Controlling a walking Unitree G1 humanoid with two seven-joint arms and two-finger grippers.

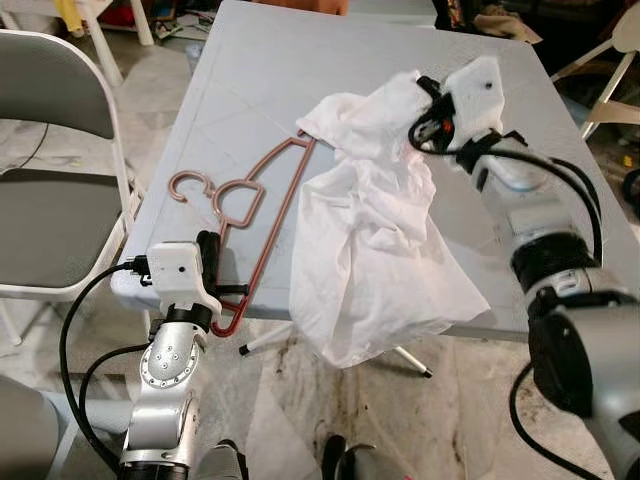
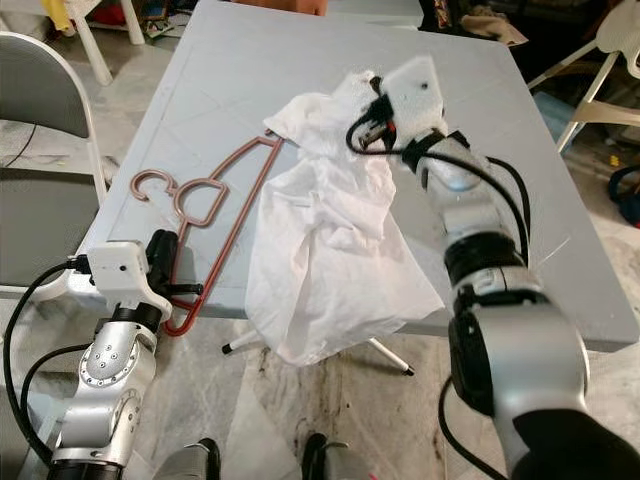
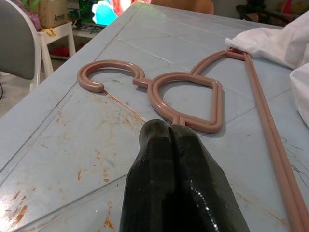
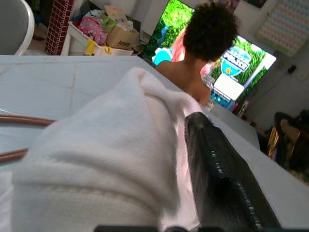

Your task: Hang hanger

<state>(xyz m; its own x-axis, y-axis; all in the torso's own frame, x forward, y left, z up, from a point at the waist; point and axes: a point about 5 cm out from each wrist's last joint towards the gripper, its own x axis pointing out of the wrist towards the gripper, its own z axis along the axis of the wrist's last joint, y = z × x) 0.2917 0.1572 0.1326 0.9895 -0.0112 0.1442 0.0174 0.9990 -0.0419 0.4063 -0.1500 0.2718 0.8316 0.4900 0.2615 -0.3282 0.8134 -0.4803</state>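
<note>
While the right gripper is pinching the white garment near its top, jaws clamped on cloth, the hanger is lying flat on the worktop, one end under the fabric. Step looks like dressing the hanger; next calls for threading. Left gripper, jaws pressed together, is hovering near the worktop's near edge, pointing at the hanger's loop.
</note>
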